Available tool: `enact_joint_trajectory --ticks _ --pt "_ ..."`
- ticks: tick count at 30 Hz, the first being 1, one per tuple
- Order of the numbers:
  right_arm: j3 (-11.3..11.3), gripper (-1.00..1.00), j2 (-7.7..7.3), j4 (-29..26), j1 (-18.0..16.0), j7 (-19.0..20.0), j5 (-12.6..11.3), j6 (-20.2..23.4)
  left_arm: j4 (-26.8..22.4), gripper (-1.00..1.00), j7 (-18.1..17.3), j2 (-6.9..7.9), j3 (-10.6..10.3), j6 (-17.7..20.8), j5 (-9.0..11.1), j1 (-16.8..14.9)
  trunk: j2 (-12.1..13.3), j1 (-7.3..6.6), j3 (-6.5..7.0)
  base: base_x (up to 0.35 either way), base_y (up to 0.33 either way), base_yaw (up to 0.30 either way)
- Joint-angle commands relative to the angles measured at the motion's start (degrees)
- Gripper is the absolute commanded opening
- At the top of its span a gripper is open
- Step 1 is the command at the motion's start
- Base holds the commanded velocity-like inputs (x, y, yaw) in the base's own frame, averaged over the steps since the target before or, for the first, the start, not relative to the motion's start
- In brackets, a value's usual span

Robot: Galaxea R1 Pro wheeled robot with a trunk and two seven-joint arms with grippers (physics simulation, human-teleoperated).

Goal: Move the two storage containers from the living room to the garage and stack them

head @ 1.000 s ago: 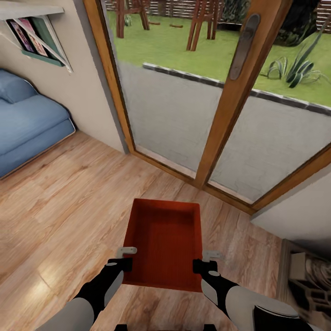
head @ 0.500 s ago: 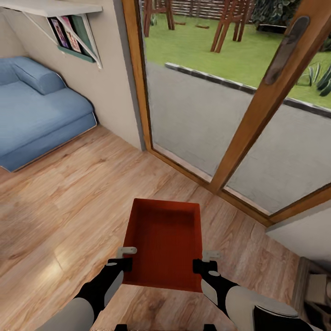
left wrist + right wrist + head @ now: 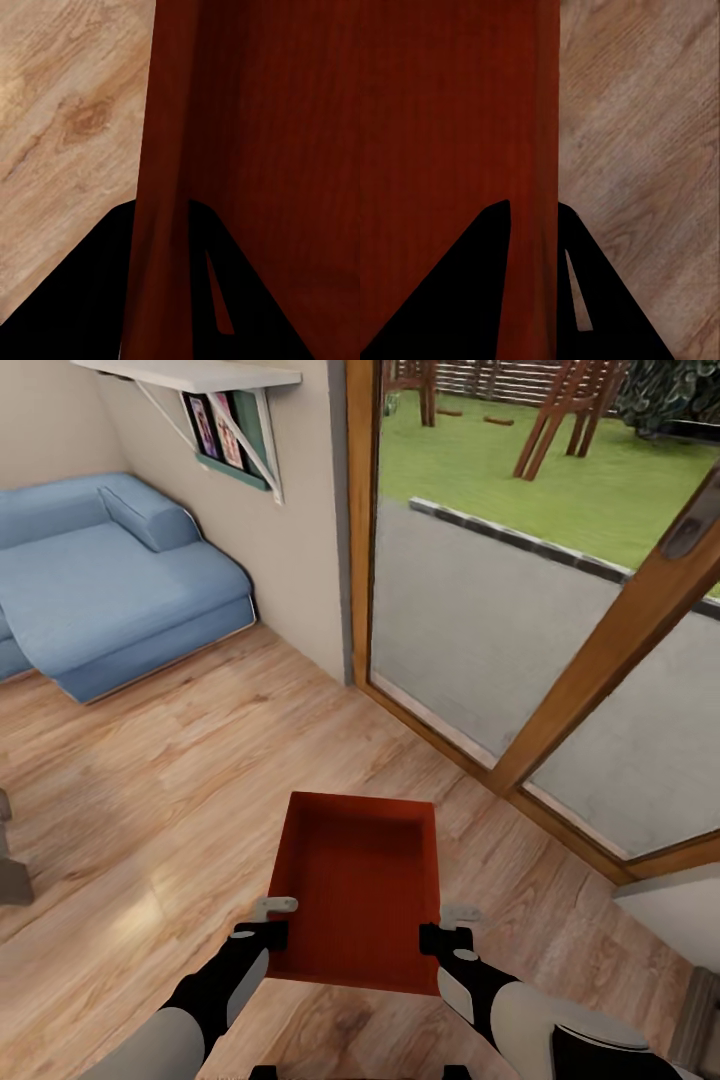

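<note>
I hold one orange-red open-top storage container [image 3: 360, 880] level in front of me, above the light wood-plank floor [image 3: 150, 780] of the living room. My left gripper [image 3: 272, 920] is shut on its left side wall near the close corner. On the opposite wall my right gripper [image 3: 450, 925] is shut too. In the left wrist view the thin red wall [image 3: 161, 187] runs between the black fingers [image 3: 90, 300]. The right wrist view has the opposite wall [image 3: 536, 150] pinched between its fingers [image 3: 607, 300], with the ribbed bottom [image 3: 450, 112] beside it. The container is empty.
A blue sofa [image 3: 100, 580] stands at the far left against the beige wall, under a white shelf [image 3: 190, 375]. Wood-framed glass doors [image 3: 600, 660] close off the right and far side. A grey object [image 3: 10, 870] pokes in at the left edge.
The whole view has swung left: sofa and door frames have slid to the right of the picture. The container and both grippers keep the same place in front of me.
</note>
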Motion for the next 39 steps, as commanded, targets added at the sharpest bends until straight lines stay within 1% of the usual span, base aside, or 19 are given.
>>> enact_joint_trajectory --ticks 1,14,22,26,39 --pt "2.0 -1.0 -0.59 1.1 0.0 -0.2 -0.7 0.0 -3.8 -1.0 0.8 0.66 2.8 0.3 0.0 -0.1 0.0 0.01 -0.05 0.0 0.0 0.274" --pt "2.0 -1.0 -0.55 1.1 0.0 -0.2 -0.7 0.0 -3.9 -1.0 0.8 0.66 2.8 0.3 0.0 -0.1 0.0 0.01 -0.05 0.0 0.0 0.27" --pt "2.1 -1.0 -0.4 1.1 0.0 -0.2 -0.5 -0.2 -3.9 -1.0 0.8 0.66 2.8 0.3 0.0 -0.1 0.0 0.01 -0.02 0.0 0.0 0.046" --pt "2.1 -1.0 -0.32 1.1 0.0 -0.2 -0.5 -0.4 -3.9 -1.0 0.8 0.66 2.8 0.3 0.0 -0.1 0.0 0.01 0.2 0.0 0.0 0.084" --pt "2.0 -1.0 -0.46 1.1 0.0 -0.2 -0.5 -0.5 -3.9 -1.0 0.8 0.66 2.8 0.3 0.0 -0.1 0.0 0.01 1.18 0.0 0.0 0.193"
